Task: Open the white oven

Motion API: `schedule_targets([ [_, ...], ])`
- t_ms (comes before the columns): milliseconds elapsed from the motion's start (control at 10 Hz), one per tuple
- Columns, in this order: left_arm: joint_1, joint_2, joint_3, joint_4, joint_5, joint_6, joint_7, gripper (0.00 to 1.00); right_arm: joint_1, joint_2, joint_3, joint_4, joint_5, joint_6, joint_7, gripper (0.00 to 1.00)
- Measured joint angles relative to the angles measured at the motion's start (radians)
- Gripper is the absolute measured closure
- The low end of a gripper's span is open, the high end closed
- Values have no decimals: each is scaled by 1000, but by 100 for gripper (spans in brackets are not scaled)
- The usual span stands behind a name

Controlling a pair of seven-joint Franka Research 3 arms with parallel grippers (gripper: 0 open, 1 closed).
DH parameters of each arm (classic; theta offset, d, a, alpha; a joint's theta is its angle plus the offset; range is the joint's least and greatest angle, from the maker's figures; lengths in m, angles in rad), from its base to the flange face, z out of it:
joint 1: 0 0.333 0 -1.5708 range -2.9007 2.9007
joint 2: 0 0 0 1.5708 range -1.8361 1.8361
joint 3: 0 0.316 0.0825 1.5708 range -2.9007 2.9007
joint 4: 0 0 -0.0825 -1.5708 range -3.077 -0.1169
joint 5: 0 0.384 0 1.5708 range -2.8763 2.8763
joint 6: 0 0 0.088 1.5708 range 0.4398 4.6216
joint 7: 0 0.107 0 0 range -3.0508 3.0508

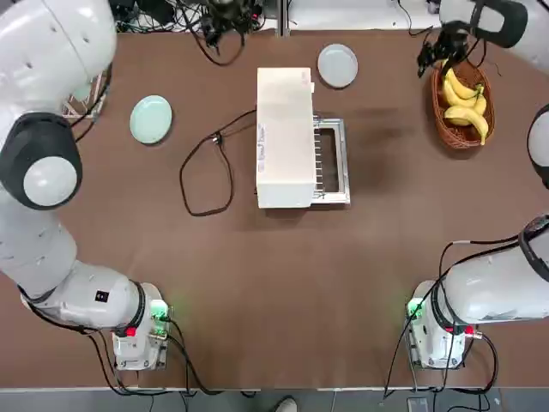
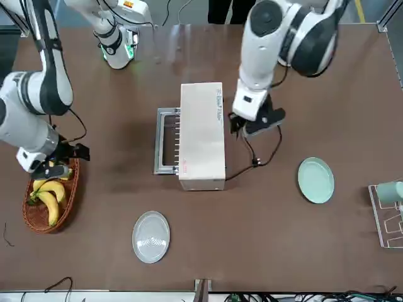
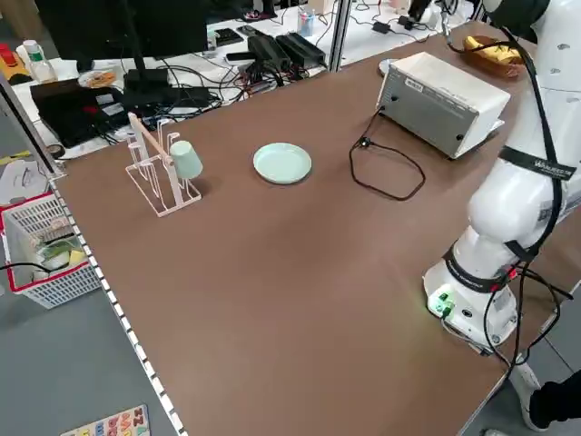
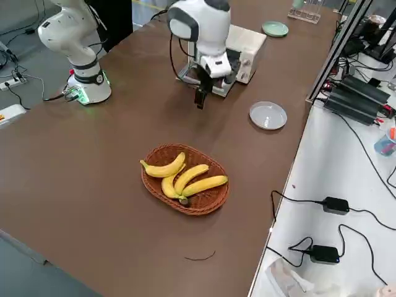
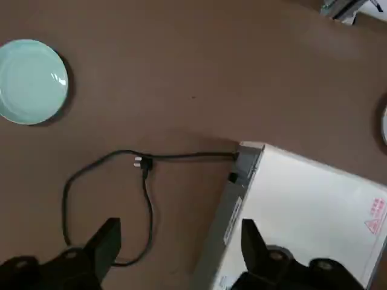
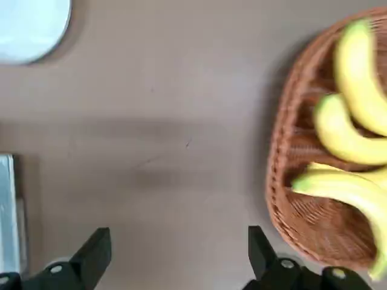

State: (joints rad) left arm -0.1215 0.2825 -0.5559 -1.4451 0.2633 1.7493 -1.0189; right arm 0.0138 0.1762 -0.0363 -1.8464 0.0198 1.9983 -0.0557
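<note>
Black fingers spread wide on both tools, and neither has hold of anything. Left tool (image 5: 175,248) hangs over the back edge of the white oven (image 1: 285,137), its pads parted above the black power cord (image 5: 115,181), empty. Right tool (image 6: 175,257) hovers over bare bench (image 1: 283,283) between the oven's door side and the banana basket (image 6: 326,157), also gaping, also empty. Out from there: the oven sits mid-bench, and its metal-framed glass door (image 1: 330,161) lies folded down flat, rack wires showing in the overhead view. So by my read, the job looks done: door dropped, both arms clear of it. Nothing left but to pull away. Green plate (image 1: 151,118) and grey plate (image 1: 337,65) sit well apart, untouched.
</note>
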Motion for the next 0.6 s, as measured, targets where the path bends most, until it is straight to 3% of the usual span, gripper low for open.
schedule_targets([
  [200,92,-30,4,26,-33,-121,237,0,1,-33,-6,142,-8,-170,45,0],
  [300,114,-60,44,30,-81,-159,350,0,1,-52,-16,212,-8,-266,47,0],
  [600,107,-193,319,31,-231,-270,710,0,13,-102,-24,343,-8,-490,96,0],
])
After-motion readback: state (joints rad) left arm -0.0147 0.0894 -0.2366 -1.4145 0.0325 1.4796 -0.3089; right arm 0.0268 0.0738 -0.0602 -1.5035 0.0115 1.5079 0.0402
